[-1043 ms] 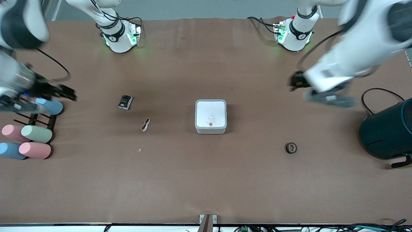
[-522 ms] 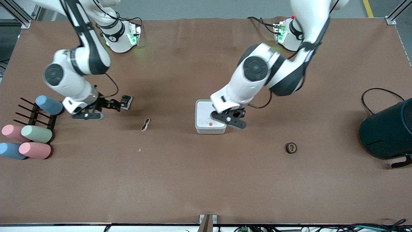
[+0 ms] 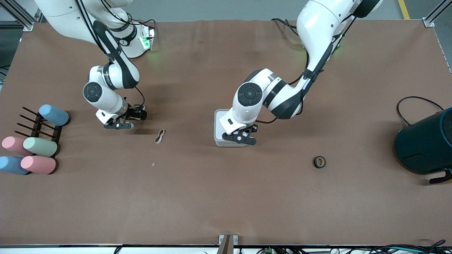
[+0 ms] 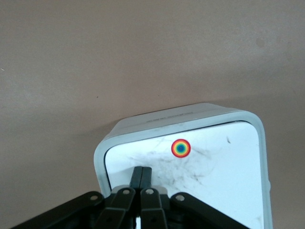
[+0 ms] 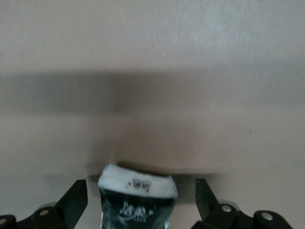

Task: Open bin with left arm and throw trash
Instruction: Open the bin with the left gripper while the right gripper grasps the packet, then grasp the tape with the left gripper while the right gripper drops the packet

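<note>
The white bin [image 3: 218,121] stands mid-table, lid down. My left gripper [image 3: 240,138] is shut and empty, over the bin's edge nearer the front camera. In the left wrist view its fingertips [image 4: 142,174] sit together on the lid [image 4: 224,167], short of the ringed dot [image 4: 180,148]. My right gripper [image 3: 119,125] is open toward the right arm's end of the table. The right wrist view shows the black foil packet [image 5: 137,198] between its fingers [image 5: 76,200]; that packet is hidden in the front view. The beige rubber band [image 3: 159,136] and black tape roll [image 3: 319,162] lie on the table.
A dark teal barrel [image 3: 423,144] with a cable [image 3: 416,100] stands at the left arm's end. Pastel cylinders [image 3: 39,146] on a black rack [image 3: 30,123] lie at the right arm's end. A tan crumb [image 3: 153,164] lies near the rubber band.
Both arms have swung in from the table's ends. The left gripper has come down over the bin's lid, and the right gripper has moved onto the packet.
</note>
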You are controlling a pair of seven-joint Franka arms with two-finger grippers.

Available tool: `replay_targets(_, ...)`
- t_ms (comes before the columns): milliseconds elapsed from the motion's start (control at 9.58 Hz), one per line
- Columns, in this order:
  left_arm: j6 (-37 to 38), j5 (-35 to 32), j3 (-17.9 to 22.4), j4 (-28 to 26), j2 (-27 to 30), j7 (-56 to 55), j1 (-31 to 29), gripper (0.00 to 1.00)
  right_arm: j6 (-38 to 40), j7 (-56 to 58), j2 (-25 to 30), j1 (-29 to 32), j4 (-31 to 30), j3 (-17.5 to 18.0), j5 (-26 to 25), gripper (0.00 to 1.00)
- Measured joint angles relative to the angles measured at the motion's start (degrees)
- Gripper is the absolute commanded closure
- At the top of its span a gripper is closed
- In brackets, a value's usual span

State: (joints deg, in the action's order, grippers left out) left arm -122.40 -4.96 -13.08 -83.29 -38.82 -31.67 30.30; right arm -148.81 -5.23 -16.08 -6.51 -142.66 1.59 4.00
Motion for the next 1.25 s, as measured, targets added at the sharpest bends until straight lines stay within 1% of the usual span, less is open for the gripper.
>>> replay_targets(104,-0.1,0.1,0.0,0.1,0.0,-0.1,-0.1,1.0,1.8,0.0,0.2,0.0,0.2,0.0,0.0,0.39)
replay_targets(209,0.4,0.1,0.0,0.7,0.1,-0.2,-0.3,1.0,2.6,0.0,0.3,-0.1,0.3,0.0,0.0,0.87)
replay_targets(313,4.5,-0.7,0.4,2.2,1.6,0.2,-1.2,1.0,2.8,0.0,0.4,-0.2,0.3,0.0,0.1,1.0)
replay_targets(417,9.8,-3.2,0.7,3.1,4.6,2.6,-3.3,0.99,2.8,0.0,0.4,-0.2,0.5,-0.1,0.2,1.0)
replay_targets(522,13.4,-5.5,0.9,2.9,8.1,10.3,-8.0,0.47,2.8,-0.1,0.5,0.0,1.3,-0.2,0.3,1.0)
replay_targets(626,14.3,-6.0,1.1,2.3,8.8,18.3,-13.1,0.0,4.0,-0.1,0.6,0.2,3.0,-0.3,0.6,1.0)
replay_targets(730,13.8,-6.1,1.3,1.1,7.4,24.9,-18.6,0.0,8.5,-0.6,0.7,0.2,6.4,-0.3,2.5,1.0)
replay_targets(835,11.4,-6.1,1.3,0.2,4.5,29.5,-23.7,0.0,15.6,-2.0,1.1,-0.1,12.1,-0.2,5.2,1.0)
replay_targets(939,8.0,-6.1,1.2,-0.2,1.4,31.8,-26.8,0.0,22.6,-5.2,1.5,-1.4,19.8,0.0,6.7,1.0)
replay_targets(1043,4.0,-6.2,1.2,-1.2,-1.1,32.6,-28.1,0.0,27.7,-10.9,1.8,-4.0,28.3,0.1,7.4,1.0)
replay_targets(1148,-1.2,-7.0,1.2,-3.5,-2.2,32.6,-28.5,0.0,29.1,-17.8,1.3,-8.1,34.9,0.3,7.8,1.0)
replay_targets(1252,-6.6,-7.8,1.2,-6.9,-2.5,32.8,-29.3,0.0,27.3,-24.9,-0.5,-13.1,40.0,0.5,7.9,0.99)
